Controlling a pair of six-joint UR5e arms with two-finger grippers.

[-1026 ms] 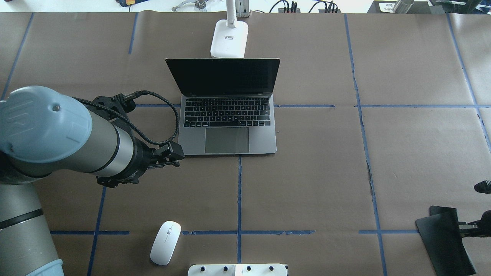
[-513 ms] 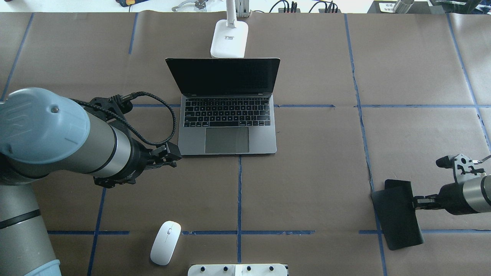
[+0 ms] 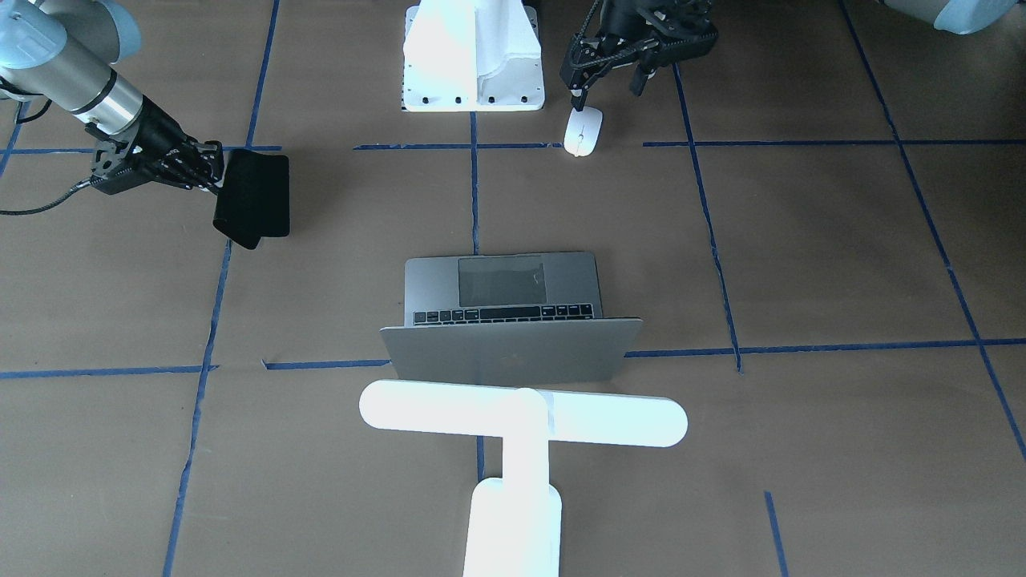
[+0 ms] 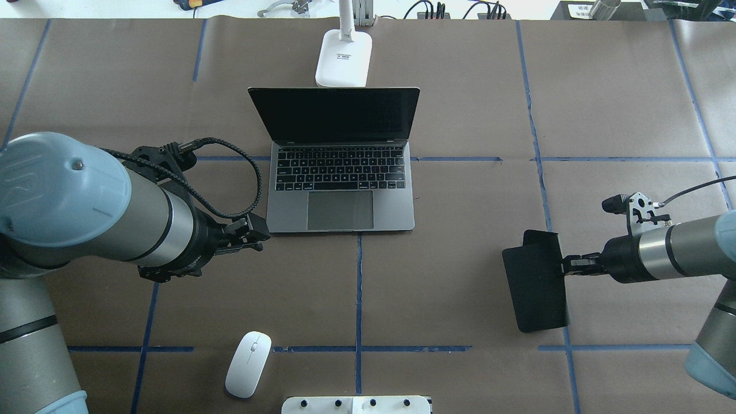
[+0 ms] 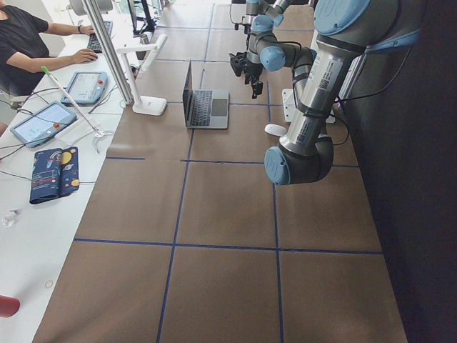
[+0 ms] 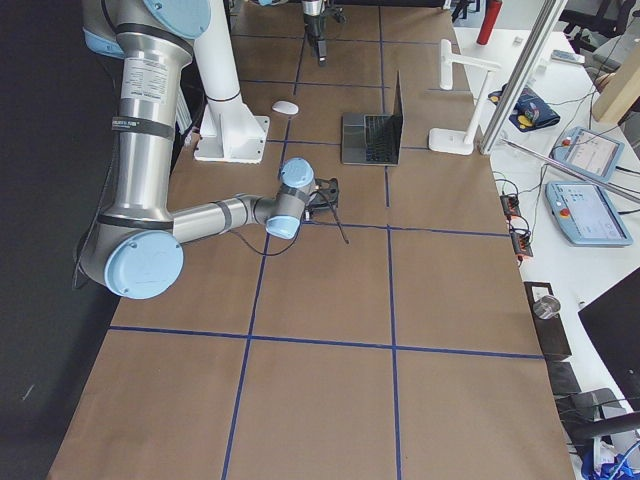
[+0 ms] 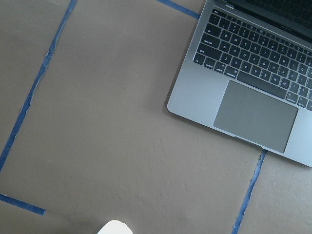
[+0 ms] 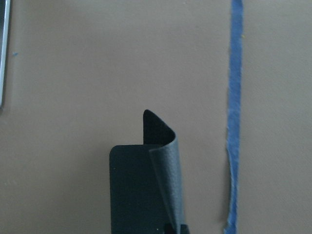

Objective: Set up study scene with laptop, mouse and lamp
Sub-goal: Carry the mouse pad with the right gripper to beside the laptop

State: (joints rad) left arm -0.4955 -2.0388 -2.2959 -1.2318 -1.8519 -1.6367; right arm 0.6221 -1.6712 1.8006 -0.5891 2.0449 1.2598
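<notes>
The grey laptop [image 4: 340, 190] stands open mid-table, its dark screen tilted back. Behind it is the white lamp [image 4: 343, 57], whose bar head [image 3: 521, 417] spans over the laptop lid. The white mouse [image 4: 248, 363] lies near the front edge, left of the pedestal. My left gripper [image 4: 259, 233] hovers open and empty just left of the laptop's front corner; its wrist view shows the laptop [image 7: 253, 83] and the tip of the mouse [image 7: 115, 227]. My right gripper [image 4: 566, 265] is shut on the edge of a black mat [image 4: 537, 282], which droops and curls at right of the laptop.
The white robot pedestal [image 4: 356, 405] sits at the table's front centre. Blue tape lines cross the brown paper cover. Beside the table's far edge a side desk holds tablets [image 5: 53, 118], and a person [image 5: 21, 36] sits there.
My right arm has swung in from the right edge, carrying the black mat left and further onto the table. My left gripper has barely moved.
</notes>
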